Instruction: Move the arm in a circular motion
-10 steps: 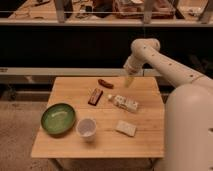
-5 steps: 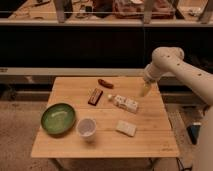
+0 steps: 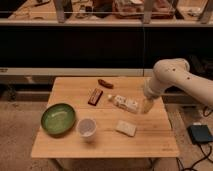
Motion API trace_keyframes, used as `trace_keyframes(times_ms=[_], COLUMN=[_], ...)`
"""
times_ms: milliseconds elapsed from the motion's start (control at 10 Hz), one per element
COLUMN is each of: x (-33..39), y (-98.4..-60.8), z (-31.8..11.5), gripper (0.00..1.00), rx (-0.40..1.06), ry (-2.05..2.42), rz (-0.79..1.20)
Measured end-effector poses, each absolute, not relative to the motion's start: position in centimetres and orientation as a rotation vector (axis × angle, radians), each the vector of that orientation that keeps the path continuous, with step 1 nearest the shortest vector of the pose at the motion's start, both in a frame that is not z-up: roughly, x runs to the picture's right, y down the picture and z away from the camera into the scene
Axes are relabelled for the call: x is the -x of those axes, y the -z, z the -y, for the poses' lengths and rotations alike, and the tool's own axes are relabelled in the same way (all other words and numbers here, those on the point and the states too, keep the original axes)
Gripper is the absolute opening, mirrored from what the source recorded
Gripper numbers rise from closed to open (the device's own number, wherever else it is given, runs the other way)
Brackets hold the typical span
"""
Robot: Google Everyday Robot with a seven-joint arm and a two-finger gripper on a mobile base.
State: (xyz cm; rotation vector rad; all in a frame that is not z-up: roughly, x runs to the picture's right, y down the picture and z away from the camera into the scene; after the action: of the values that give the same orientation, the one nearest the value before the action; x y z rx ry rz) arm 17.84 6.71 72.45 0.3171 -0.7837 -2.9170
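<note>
Nearest to me runs the front edge of the wooden tabletop (image 3: pixel 150 144). A little way in stands a small pale cup (image 3: pixel 86 127), upright, and to its right lies a flat whitish block (image 3: pixel 126 128), apart from the cup. Left of the cup, just beside it, sits a green bowl (image 3: pixel 58 118). Farther in, near the middle, a clear bottle (image 3: pixel 124 103) lies on its side, with a dark flat bar (image 3: pixel 95 96) to its left and a small reddish-brown thing (image 3: pixel 105 83) beyond that, near the far edge.

The arm (image 3: pixel 172 77) comes in from the right, cream-white and glossy, bending at a rounded joint past the tabletop's right edge and sloping down and leftward. Its tool (image 3: pixel 146 106) hangs well above the right part of the tabletop, just beside the bottle's right end; whether it is spread or pressed together I cannot tell. On the floor to the right lies a dark box (image 3: pixel 200 134). Behind everything stands a dark shelf unit (image 3: pixel 100 23) with clutter on top.
</note>
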Motion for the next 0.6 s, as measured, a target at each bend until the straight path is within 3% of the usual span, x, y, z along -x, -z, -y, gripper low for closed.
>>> trace_keyframes(times_ms=[300, 600], x=[-10.1, 1.1], y=[-69.0, -67.1], z=[-10.0, -11.5], gripper=[0.80, 0.80], rx=[-0.454, -0.734], ry=[3.043, 3.173], rz=[0.855, 0.935])
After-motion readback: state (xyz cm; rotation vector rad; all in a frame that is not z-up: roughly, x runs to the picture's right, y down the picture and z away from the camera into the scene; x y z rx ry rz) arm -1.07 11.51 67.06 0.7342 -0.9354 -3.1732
